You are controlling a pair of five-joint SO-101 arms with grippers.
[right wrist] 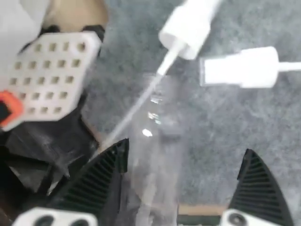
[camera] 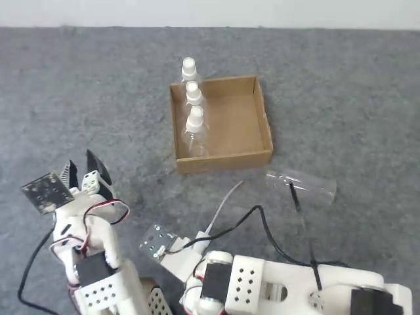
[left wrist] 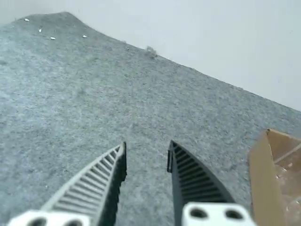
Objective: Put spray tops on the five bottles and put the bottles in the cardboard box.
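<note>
The cardboard box (camera: pixel 252 156) sits mid-table, with three capped bottles (camera: pixel 195 125) upright along its left wall. One clear uncapped bottle (camera: pixel 303 186) lies on the carpet to the box's right. A spray top's thin tube (camera: pixel 222 202) lies in front of the box. My left gripper (left wrist: pixel 146 162) is open over bare carpet left of the box, holding nothing. My right gripper (right wrist: pixel 186 148) is open low over the carpet. Another clear bottle (right wrist: pixel 157 150) lies between its fingers, nearer one of them. Two white spray tops (right wrist: pixel 188 26) (right wrist: pixel 240 67) lie just beyond it.
Grey carpet covers the table. A corner of the box (left wrist: pixel 275 165) shows at the edge of the left wrist view. The right arm's white body (camera: pixel 275 285) and its black cable (camera: pixel 269 230) lie along the front edge. There is free room left of and behind the box.
</note>
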